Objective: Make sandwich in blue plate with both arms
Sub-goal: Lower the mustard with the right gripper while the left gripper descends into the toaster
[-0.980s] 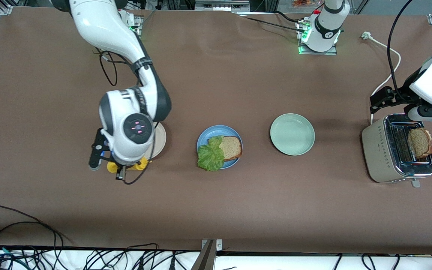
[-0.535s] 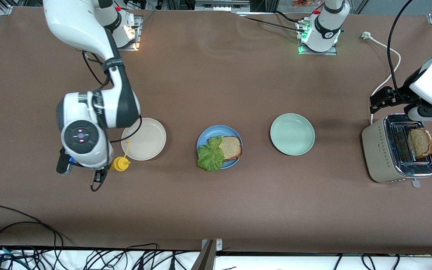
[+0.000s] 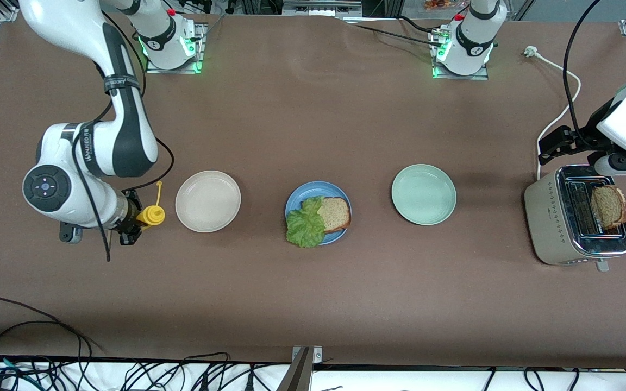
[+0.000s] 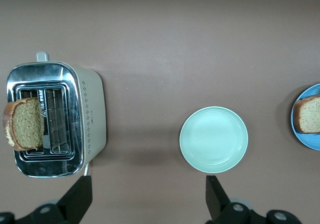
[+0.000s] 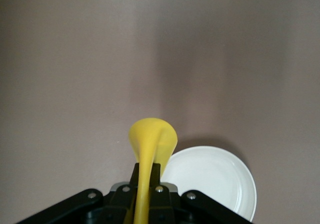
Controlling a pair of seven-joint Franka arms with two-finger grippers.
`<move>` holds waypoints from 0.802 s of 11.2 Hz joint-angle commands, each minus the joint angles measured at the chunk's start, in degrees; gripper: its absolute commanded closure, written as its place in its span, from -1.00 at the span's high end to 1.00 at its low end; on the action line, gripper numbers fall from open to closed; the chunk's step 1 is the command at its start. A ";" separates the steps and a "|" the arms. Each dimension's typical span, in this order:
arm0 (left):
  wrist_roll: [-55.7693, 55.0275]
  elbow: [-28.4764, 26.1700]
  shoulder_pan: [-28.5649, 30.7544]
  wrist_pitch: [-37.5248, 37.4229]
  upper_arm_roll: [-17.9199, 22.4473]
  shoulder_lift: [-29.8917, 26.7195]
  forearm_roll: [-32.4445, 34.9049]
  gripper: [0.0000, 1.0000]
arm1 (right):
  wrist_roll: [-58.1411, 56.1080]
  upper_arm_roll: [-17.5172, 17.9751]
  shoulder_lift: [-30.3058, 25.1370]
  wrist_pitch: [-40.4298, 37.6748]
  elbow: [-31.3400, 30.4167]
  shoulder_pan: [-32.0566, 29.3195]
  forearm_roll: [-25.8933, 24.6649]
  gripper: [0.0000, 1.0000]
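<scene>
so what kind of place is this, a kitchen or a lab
Most likely a robotics lab set up as a mock kitchen: two arms bolted to a brown table, loose cables along its edge, and props like a toaster and a blue plate with bread.

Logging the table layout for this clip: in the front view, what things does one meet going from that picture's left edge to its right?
Yellow squeeze bottle held by the right end effector → beige plate → blue plate with lettuce and bread slice → pale green plate → toaster.

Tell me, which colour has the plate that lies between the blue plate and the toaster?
Pale green plate, plain without pattern; the left wrist view shows it best.
</scene>
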 commanded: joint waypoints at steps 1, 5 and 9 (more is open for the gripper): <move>1.33 0.53 -0.15 -0.25 2.16 1.29 -1.39 1.00 | -9.32 1.01 -3.38 4.73 -8.70 -2.51 6.44 -1.00; 2.38 1.76 -0.15 1.16 6.83 4.54 -1.57 1.00 | -15.76 0.40 -2.59 4.81 -12.31 -4.45 12.51 -1.00; 4.31 1.67 -0.15 6.51 12.88 6.65 -1.91 1.00 | -24.35 -1.44 -2.06 4.29 -15.83 -5.86 22.51 -1.00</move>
